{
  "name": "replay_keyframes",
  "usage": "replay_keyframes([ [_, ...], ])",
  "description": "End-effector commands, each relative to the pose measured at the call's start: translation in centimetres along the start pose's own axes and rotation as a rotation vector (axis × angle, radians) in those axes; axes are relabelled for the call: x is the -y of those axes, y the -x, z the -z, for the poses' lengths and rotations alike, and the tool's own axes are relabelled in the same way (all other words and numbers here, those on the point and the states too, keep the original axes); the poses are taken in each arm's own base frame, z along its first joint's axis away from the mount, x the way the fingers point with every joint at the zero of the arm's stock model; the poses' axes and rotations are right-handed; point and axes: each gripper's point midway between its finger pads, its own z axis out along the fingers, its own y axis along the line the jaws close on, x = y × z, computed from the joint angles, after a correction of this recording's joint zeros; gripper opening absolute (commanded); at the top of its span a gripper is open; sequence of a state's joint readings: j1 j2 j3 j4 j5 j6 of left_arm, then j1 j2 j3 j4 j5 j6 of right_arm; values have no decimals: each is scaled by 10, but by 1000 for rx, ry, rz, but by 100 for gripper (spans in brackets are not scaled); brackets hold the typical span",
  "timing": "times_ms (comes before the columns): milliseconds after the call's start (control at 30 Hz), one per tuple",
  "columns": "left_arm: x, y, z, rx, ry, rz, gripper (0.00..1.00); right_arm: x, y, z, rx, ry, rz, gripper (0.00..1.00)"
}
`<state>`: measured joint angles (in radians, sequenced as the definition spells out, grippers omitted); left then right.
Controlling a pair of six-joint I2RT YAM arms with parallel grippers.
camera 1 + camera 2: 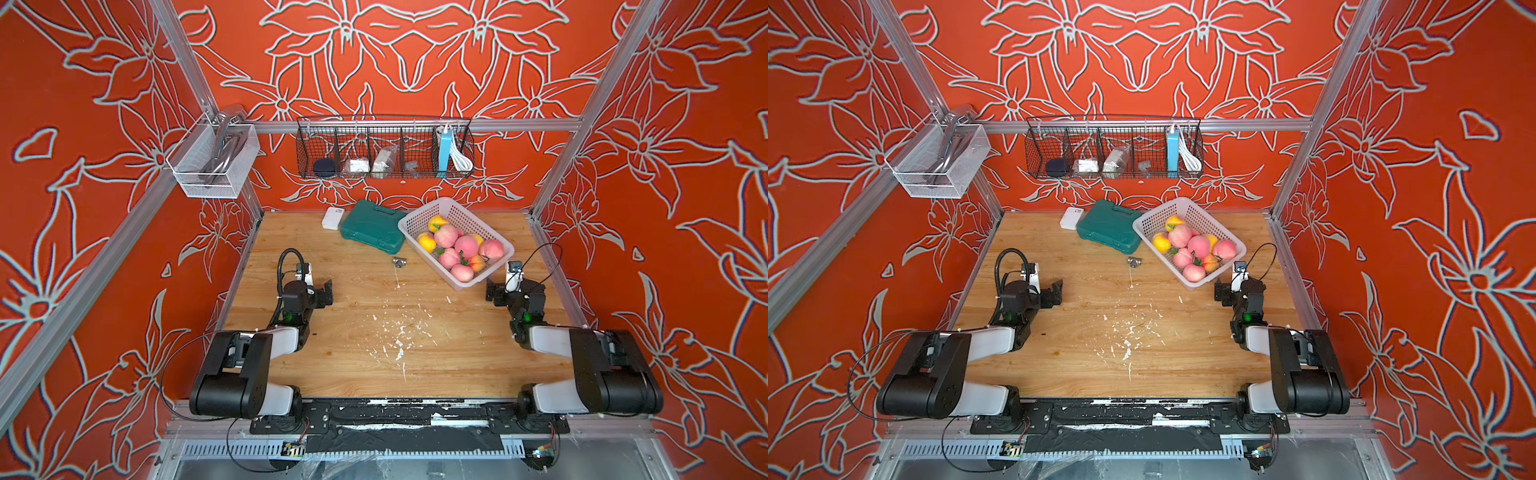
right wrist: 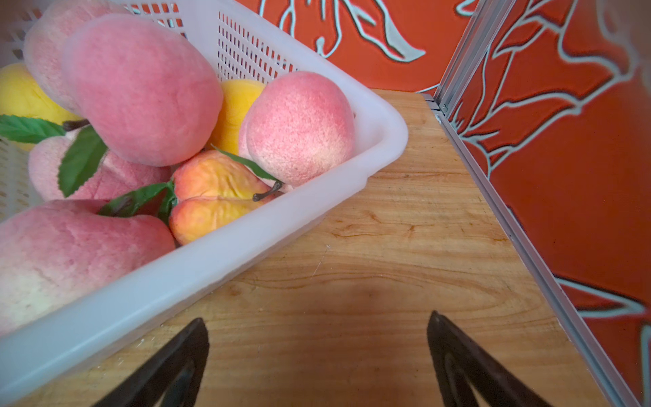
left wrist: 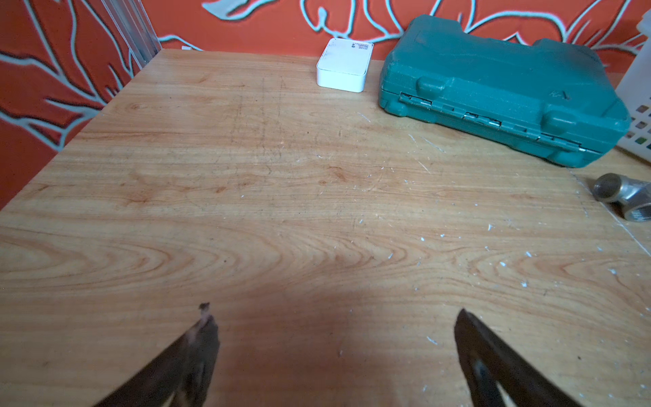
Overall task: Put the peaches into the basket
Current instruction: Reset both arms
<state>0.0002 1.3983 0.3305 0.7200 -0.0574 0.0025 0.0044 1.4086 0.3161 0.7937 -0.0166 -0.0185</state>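
Both top views show the pale perforated basket [image 1: 457, 212] [image 1: 1188, 210] standing at the back right of the wooden table. In it lie several peaches [image 1: 466, 245] [image 1: 1199, 246], pink, yellow and orange-red, some with green leaves. The right wrist view has the basket's rim [image 2: 211, 267] and the piled peaches [image 2: 141, 88] close up. My right gripper [image 1: 491, 293] [image 2: 317, 317] is open and empty, low over the table just in front of the basket's near corner. My left gripper [image 1: 328, 293] [image 3: 333, 313] is open and empty over bare wood at the left.
A green tool case [image 1: 372, 226] [image 3: 493, 95] and a white box [image 1: 332, 218] [image 3: 343, 67] lie at the back, left of the basket. A small metal pipe fitting [image 1: 399, 262] [image 3: 623, 195] sits nearby. A black wire rack [image 1: 384, 147] and white mesh bin [image 1: 212, 160] hang above.
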Motion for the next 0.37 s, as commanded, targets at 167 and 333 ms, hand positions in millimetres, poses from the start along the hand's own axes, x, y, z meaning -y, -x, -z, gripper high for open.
replay_keyframes([
  [167,-1,1,0,14,-2,3,98,0,2,-3,-8,-5,-1,99],
  [333,-1,1,0,14,-2,3,98,-4,3,-1,4,20,9,99],
])
